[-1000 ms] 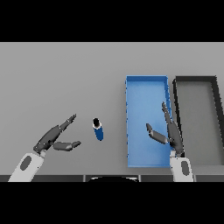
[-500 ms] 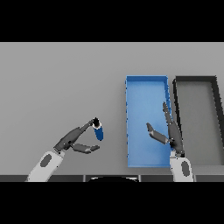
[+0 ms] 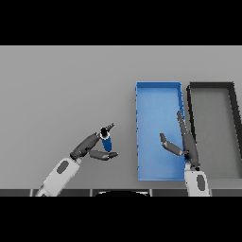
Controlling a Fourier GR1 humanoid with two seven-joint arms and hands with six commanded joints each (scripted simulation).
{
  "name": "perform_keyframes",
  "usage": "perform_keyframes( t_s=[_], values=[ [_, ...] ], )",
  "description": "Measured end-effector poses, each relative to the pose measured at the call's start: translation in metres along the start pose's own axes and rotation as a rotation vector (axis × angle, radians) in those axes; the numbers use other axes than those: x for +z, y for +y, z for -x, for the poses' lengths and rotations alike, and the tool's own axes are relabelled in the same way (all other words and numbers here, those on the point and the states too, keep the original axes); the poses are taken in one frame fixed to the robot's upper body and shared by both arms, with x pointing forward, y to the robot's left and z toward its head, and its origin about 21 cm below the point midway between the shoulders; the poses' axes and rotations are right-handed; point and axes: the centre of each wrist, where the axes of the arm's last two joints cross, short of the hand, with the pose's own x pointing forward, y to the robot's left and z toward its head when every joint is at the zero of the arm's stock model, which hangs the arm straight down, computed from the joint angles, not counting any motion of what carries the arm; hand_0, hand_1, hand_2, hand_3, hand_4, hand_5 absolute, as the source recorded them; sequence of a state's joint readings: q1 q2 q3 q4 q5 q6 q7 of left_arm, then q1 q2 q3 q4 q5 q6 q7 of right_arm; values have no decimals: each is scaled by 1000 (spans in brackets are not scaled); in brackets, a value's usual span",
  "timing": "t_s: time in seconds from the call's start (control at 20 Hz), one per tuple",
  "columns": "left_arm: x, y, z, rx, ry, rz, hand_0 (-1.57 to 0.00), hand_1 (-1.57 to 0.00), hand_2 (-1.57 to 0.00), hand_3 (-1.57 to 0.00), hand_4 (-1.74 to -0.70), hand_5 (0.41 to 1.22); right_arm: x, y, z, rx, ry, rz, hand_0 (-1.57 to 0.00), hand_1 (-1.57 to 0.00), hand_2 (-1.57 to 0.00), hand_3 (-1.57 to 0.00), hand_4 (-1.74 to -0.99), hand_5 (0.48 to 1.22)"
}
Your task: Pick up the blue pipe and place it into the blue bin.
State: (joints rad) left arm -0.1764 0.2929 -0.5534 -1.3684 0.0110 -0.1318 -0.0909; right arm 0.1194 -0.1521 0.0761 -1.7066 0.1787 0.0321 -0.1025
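Note:
A short blue pipe (image 3: 107, 141) with a dark open end stands upright on the grey table, left of the blue bin (image 3: 158, 90). My left hand (image 3: 90, 146) is right at it: the fingers lie along the pipe's upper left side and the thumb reaches past its near side, still fairly straight, not closed round it. The blue bin is a long, shallow tray with nothing in it. My right hand (image 3: 185, 142) hovers open over the bin's lower right part, fingers straight, thumb spread to the left.
A dark grey bin (image 3: 211, 87) of the same shape stands right beside the blue bin, on its right. The grey table (image 3: 66, 90) stretches to the left and behind the pipe.
My left hand has moved right and forward across the table, from well left of the pipe to touching it. The pipe and the right hand have stayed where they were.

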Motion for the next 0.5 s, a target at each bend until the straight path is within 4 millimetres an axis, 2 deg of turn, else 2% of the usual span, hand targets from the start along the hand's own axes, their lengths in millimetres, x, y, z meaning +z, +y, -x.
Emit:
perform_keyframes(
  t_s=[0.1, 0.15, 0.2, 0.25, 0.3, 0.35, 0.4, 0.5],
  values=[
    [-7, -8, 0, 26, -25, 10, 1, 1, 1, 1, -1107, 463, 4, -3, 0, 11, -10, -2, 1, 1, 1, 1, -1207, 650],
    [-11, -6, 0, 37, -37, 3, 1, 0, -54, -40, -1140, 502, 2, -5, 0, 6, 3, 1, 1, 1, 1, 1, -1210, 653],
    [-13, -6, -1, 72, -58, -7, 1, -41, -151, -121, -1186, 550, 3, -2, 1, 1, -1, -3, 1, 1, 1, 1, -1213, 655],
    [-17, -10, -2, 107, -62, -9, -10, -156, -308, -276, -1243, 613, 7, -3, 2, 3, -5, -9, 1, 1, 1, 1, -1217, 655],
    [-16, -16, 1, 132, -78, -4, -125, -319, -485, -535, -1281, 735, 4, -2, 0, -8, -5, -9, 1, 1, 1, 1, -1220, 656],
    [-16, -17, 1, 166, -92, -8, -359, -547, -689, -742, -1369, 832, 3, -4, -1, -3, -3, -8, 1, 1, 1, 1, -1220, 656],
    [-16, -18, 1, 180, -103, -18, -602, -752, -865, -908, -1439, 910, 2, -5, 0, -4, 4, -2, 1, 1, 1, 1, -1219, 657],
    [-21, -23, -5, 187, -84, -11, -951, -1047, -1119, -1119, -1544, 1022, 0, -2, 0, -11, 0, -7, 1, 1, 1, 1, -1227, 660]
  ],
)
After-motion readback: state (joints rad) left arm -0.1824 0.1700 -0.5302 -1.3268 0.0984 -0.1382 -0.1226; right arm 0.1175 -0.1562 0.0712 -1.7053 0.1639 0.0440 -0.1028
